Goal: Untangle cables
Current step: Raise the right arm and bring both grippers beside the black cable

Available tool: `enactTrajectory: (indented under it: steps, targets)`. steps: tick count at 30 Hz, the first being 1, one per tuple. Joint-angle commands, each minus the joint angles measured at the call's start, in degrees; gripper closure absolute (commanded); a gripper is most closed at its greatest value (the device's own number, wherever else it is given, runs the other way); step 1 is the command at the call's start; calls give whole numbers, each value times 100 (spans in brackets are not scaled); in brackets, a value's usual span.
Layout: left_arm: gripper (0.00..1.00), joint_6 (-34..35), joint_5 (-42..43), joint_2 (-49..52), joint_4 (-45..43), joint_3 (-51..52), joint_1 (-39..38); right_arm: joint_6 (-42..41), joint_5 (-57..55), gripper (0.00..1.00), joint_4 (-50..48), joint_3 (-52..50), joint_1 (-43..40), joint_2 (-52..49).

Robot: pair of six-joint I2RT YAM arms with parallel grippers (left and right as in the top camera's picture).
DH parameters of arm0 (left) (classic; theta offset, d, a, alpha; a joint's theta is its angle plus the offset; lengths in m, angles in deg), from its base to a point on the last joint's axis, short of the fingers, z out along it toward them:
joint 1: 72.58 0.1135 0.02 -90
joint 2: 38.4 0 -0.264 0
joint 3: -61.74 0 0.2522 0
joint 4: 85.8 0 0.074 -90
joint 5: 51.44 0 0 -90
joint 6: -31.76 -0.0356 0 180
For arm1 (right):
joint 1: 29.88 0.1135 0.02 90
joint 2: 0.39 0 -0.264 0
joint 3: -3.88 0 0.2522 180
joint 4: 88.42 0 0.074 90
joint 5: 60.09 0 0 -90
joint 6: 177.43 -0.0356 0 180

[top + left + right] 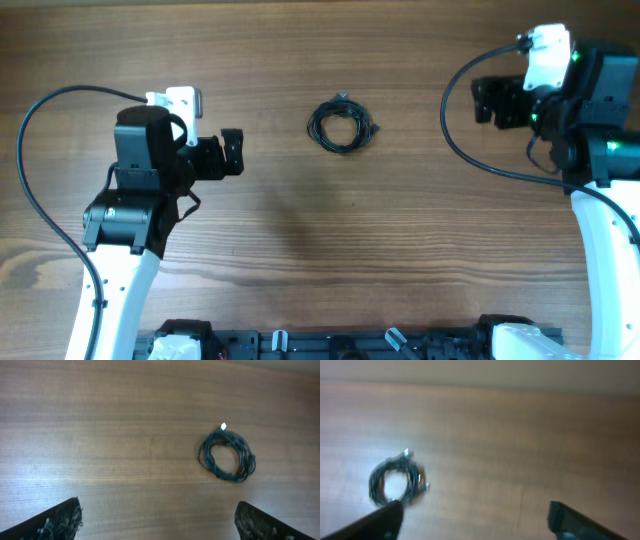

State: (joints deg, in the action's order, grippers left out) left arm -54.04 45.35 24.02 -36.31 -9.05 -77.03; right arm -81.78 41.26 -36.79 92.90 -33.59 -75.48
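Observation:
The cables (342, 124) lie as one small dark coiled bundle on the wooden table, in the middle toward the far side. My left gripper (233, 153) stands open to the left of the bundle, well apart from it. In the left wrist view the cables (227, 452) sit ahead and to the right, with a bright plug end at the top; my left gripper (160, 517) holds nothing. My right gripper (483, 101) is open, far to the right of the bundle. The right wrist view is blurred: the cables (395, 482) lie by the left fingertip (385, 520), and my right gripper (475, 520) holds nothing.
Thick black wires (40, 190) loop from both arms over the table (350, 250). A dark rail with fixtures (350, 345) runs along the near edge. Bare wood surrounds the bundle on all sides.

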Motion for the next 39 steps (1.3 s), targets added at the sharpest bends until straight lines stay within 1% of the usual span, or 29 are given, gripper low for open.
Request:
enactTrajectory:
  steps: [1,3,5,6,8,10,15,19,22,24,27,29,32,34,39]
  targets:
    - [0,55,72,7,-232,20,-22,-114,-9,0,-861,136,-22,-46]
    - [0,55,70,7,-249,20,-22,-396,-181,0,-1961,133,-28,-101]
    - [0,57,72,7,-245,20,-22,-590,-894,0,-2511,133,-28,-275]
    - [0,57,74,7,-232,20,-22,-579,-1115,0,-2623,133,-28,-354]
    - [0,55,74,7,-179,20,-22,-553,-1421,0,-2479,133,-28,-542]
    - [0,52,72,7,-160,20,-22,-254,-1440,0,-2317,66,-13,-634]
    - [0,-131,68,7,-293,20,-22,-291,-1362,0,-2129,-105,15,-588]
    - [0,-575,59,24,-317,20,-22,-428,-1325,0,-2055,-302,114,-428]
    - [0,-595,-225,90,-474,20,-20,-363,-1528,0,-2153,-675,188,-170]
    - [0,-597,-258,157,-584,20,-22,-262,-1565,0,-2240,-920,188,63]
    - [0,-592,-219,323,-708,20,-22,-199,-1663,0,-2559,-1644,186,837]
    - [0,-595,-70,468,-780,20,-22,-114,-1843,0,-2686,-2061,186,1272]
    - [0,-592,319,704,-929,20,-22,-162,-1952,0,-2791,-2533,186,1613]
    - [0,-595,721,909,-1132,20,-22,-315,-1950,0,-2763,-2625,186,1598]
    - [0,-595,1191,1283,-1565,20,-22,-778,-1950,0,-2680,-2603,188,1550]
